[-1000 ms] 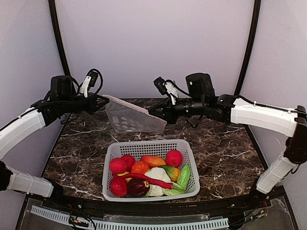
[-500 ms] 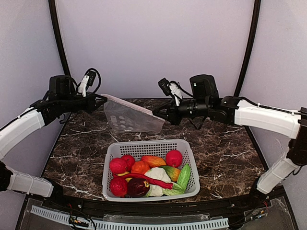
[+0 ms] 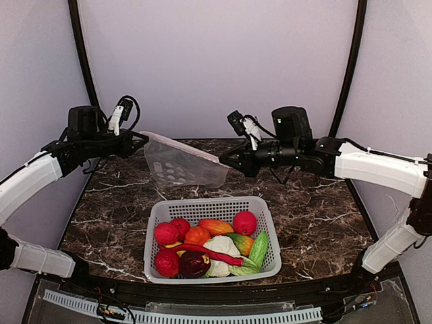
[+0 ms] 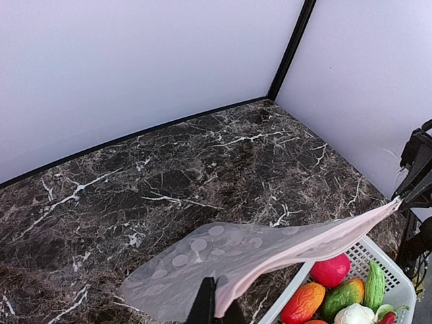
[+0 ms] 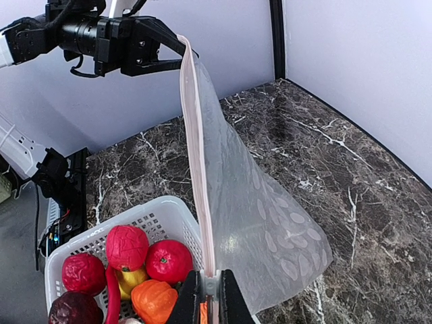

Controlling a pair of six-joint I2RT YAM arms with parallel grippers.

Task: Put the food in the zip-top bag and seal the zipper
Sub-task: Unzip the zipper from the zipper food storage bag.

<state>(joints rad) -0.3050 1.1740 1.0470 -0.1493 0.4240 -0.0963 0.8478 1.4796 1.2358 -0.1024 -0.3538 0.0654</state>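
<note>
Two grippers are holding one clear zip-top bag (image 3: 181,169) in the air between them, over the back half of the dark marble table (image 3: 115,196) and just behind a white slotted basket (image 3: 210,203). I am watching the left gripper (image 3: 140,140) clenching one end of the zipper (image 3: 182,148) while the right gripper (image 3: 226,162) is clenching the other end, each with its jaws pressed tight on the plastic.

The bag is looking thin and see-through, with faint round dots. The zipper is showing as a pale pinkish-white strip along the bag's upper edge. That edge is lying as the long axis, running left to right and sloping down slightly toward the right gripper, pulled straight. The bag's body is hanging below it. I cannot tell whether its lowest corner is touching the table.

All the food (image 3: 206,244) I am seeing is lying piled in the basket: red, orange, green and dark purple pieces, plus a white cauliflower.

Only the overhead view is showing both arms and the whole basket. The left wrist view is showing the zipper stretching away to the right above one basket corner. The right wrist view is looking along the zipper toward the left gripper, but I cannot tell whether the strip is sealed.
</note>
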